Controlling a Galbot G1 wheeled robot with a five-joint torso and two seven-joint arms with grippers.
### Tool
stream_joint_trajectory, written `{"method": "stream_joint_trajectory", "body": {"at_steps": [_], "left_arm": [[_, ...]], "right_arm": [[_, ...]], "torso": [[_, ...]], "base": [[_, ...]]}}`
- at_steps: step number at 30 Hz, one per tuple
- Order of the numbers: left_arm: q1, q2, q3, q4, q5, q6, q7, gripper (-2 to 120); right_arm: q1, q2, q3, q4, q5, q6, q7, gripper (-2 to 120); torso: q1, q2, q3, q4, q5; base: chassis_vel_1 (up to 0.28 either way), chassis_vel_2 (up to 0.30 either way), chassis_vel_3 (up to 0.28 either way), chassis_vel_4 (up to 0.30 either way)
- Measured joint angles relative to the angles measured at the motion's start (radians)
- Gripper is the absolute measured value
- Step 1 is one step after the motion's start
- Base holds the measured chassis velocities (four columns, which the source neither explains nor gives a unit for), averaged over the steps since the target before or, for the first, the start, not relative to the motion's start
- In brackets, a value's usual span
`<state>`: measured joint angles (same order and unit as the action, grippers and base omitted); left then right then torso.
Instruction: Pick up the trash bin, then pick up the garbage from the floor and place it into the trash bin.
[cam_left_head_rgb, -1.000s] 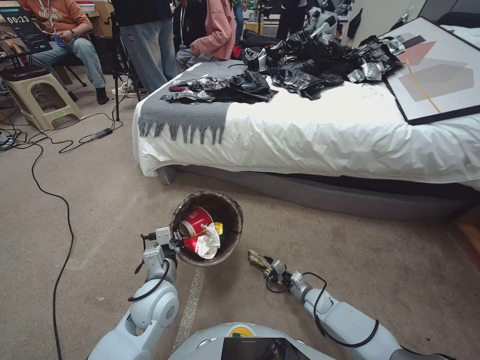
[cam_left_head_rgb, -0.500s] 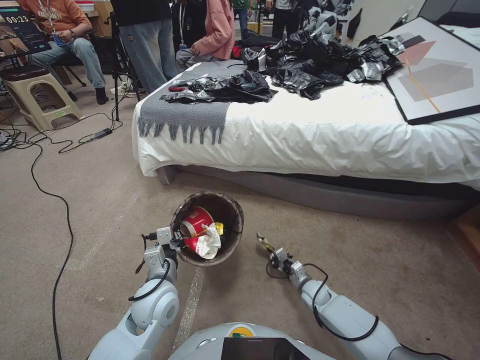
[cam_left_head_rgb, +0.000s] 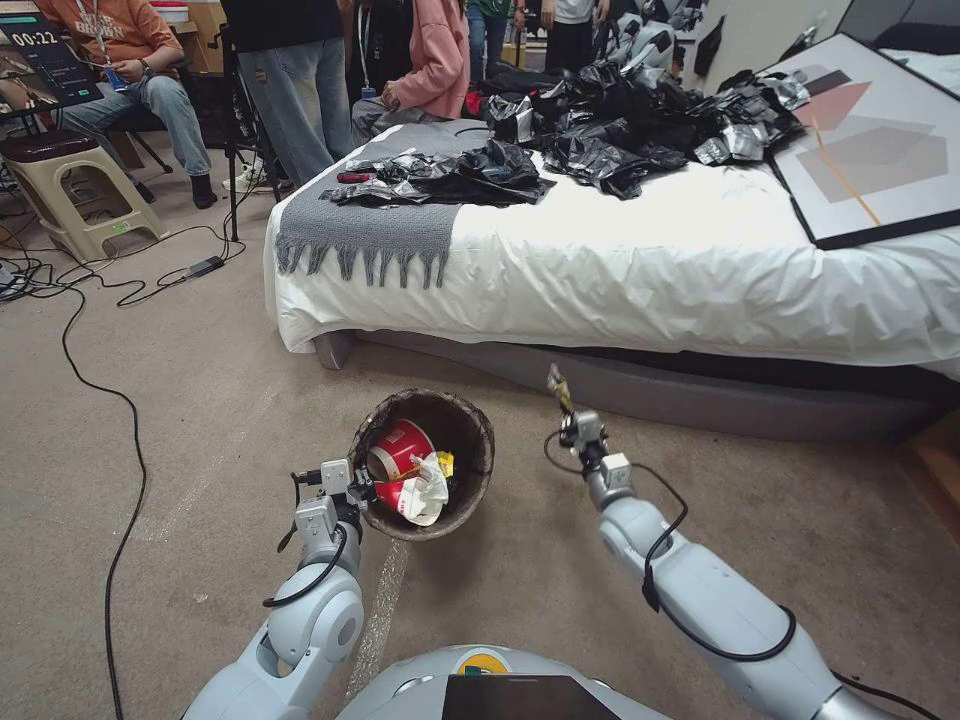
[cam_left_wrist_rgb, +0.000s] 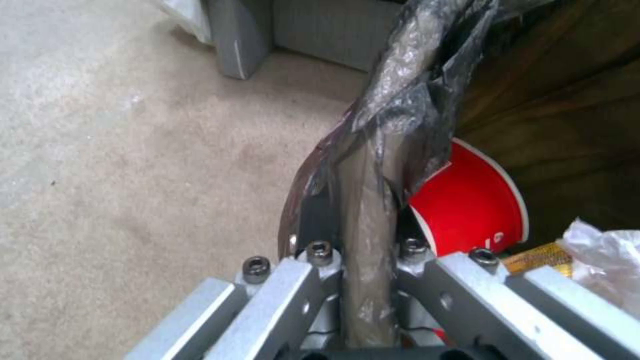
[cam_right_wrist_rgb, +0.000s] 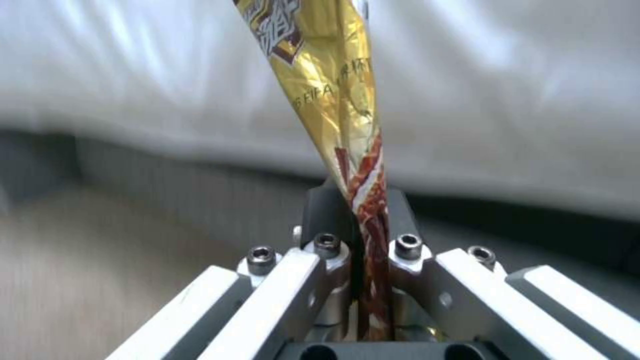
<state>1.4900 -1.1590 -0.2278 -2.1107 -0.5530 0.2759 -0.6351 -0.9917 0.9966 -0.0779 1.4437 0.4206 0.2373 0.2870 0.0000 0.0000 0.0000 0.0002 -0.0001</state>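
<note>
The trash bin (cam_left_head_rgb: 470, 420) hangs tilted above the carpet, its dark brown liner (cam_left_wrist_rgb: 407, 85) folded over the rim. My left gripper (cam_left_head_rgb: 362, 492) is shut on the bin's left rim. Inside lie red-and-white paper cups (cam_left_head_rgb: 398, 448), white tissue (cam_left_head_rgb: 428, 490) and a bit of gold foil (cam_left_wrist_rgb: 540, 256). My right gripper (cam_left_head_rgb: 568, 412) is raised to the right of the bin, level with its rim, and is shut on a gold foil snack wrapper (cam_right_wrist_rgb: 333, 85) that sticks up from the fingers (cam_left_head_rgb: 556, 385).
A bed (cam_left_head_rgb: 650, 270) with white sheet and grey base stands just beyond the bin, with shiny black bags (cam_left_head_rgb: 620, 120) and a framed picture (cam_left_head_rgb: 870, 140) on it. Cables (cam_left_head_rgb: 100, 380) run over the carpet on the left. A stool (cam_left_head_rgb: 80, 190) and people are at the far left.
My right gripper has lifted the gold wrapper from the floor, up and away toward the bed. The bin and left gripper have shifted slightly right.
</note>
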Motion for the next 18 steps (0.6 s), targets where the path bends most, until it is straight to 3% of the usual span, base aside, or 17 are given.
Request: {"method": "stream_joint_trajectory", "body": {"at_steps": [7, 11, 13, 18], "left_arm": [[0.004, 0.0, 0.007, -0.002, -0.007, 0.007, 0.0, 0], [0.005, 0.001, 0.007, -0.003, -0.011, 0.008, 0.0, 0], [0.012, 0.007, 0.011, -0.012, -0.037, 0.018, -0.003, 0], [0.015, 0.013, 0.018, -0.014, -0.046, 0.024, -0.006, 0]], "right_arm": [[-0.016, -0.004, 0.071, 0.17, 0.002, -0.02, 0.069, 0], [-0.02, -0.005, 0.081, 0.203, 0.002, -0.021, 0.076, 0], [-0.032, -0.006, 0.113, 0.323, 0.002, -0.021, 0.09, 0], [-0.036, -0.007, 0.12, 0.428, 0.021, -0.019, 0.084, 0]], "torso": [[0.0, 0.0, 0.0, -0.0002, -0.0002], [0.0, 0.0, 0.0, -0.0003, 0.0], [0.0, 0.0, 0.0, -0.0001, -0.0002], [0.0, 0.0, 0.0, -0.0001, 0.0002]], "base": [[0.0, 0.0, 0.0, 0.0], [0.0, 0.0, 0.0, 0.0], [0.0, 0.0, 0.0, 0.0], [0.0, 0.0, 0.0, 0.0]]}}
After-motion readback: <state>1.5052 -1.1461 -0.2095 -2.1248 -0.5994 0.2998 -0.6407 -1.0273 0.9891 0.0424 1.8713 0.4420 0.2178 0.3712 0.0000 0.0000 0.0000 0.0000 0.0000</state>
